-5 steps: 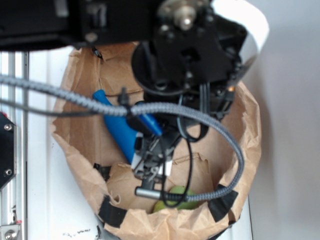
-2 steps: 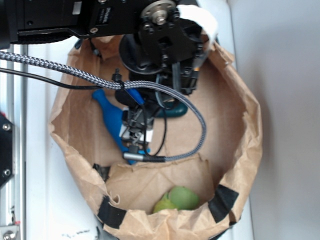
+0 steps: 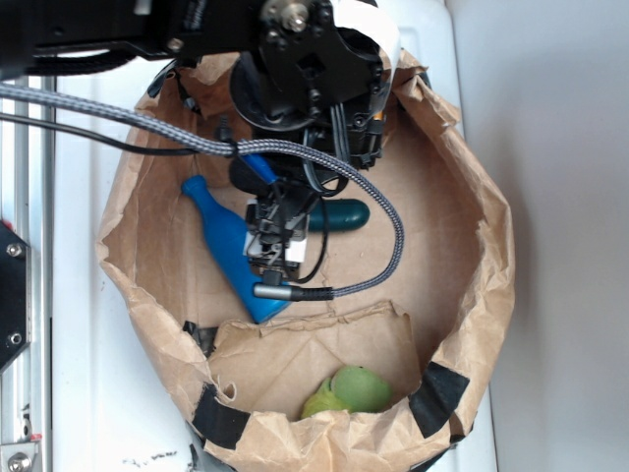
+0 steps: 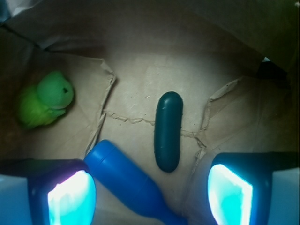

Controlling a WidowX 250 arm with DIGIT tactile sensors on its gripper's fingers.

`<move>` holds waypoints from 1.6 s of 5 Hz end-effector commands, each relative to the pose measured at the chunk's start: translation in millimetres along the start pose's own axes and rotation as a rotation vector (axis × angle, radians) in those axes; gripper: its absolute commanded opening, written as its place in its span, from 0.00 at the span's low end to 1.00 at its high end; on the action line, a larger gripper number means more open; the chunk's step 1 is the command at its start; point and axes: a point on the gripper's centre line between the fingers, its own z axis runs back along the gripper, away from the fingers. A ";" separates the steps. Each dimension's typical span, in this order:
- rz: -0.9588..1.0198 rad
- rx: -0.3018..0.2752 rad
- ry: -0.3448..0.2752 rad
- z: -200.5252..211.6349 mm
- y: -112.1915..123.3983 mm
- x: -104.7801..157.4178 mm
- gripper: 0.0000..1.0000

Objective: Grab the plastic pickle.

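**With the bottle so close, the grab could go to the wrong toy**

While the gripper point(image 4: 150, 194) hangs over the floor of a brown paper bag point(image 3: 472, 295), its two fingers point(image 4: 70, 197) stand wide apart and hold nothing. In the wrist view the pickle point(image 4: 168, 131), a dark green oblong, lies flat on the bag floor, lengthwise between the fingers and closer to the right one. Its near end sits about level with the fingertips.

Just left of it lies a blue bottle point(image 4: 126, 187), slanting across the gap, its neck reaching under the pickle's near end. I judge this the main risk: a straight drop could land the left finger on the bottle, or the fingers could close on both toys at once. The glossy, rounded pickle may also squirt out if pinched near its end.

A light green toy animal rests far left, well apart. In the exterior view, cables hide the fingertips.
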 end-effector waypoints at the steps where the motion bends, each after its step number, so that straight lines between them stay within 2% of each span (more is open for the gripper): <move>1: 0.146 0.064 -0.080 -5.9 13.2 24.6 1.00; 4: 0.122 0.156 -0.117 -50.5 13.3 25.9 1.00; 5: 0.109 0.157 -0.112 -57.3 9.4 21.3 1.00; 6: 0.101 0.166 -0.084 -63.5 5.3 16.5 0.84; 7: 0.132 0.187 -0.078 -68.9 8.6 17.7 0.00; 8: 0.140 0.197 -0.087 -68.3 12.5 18.1 0.00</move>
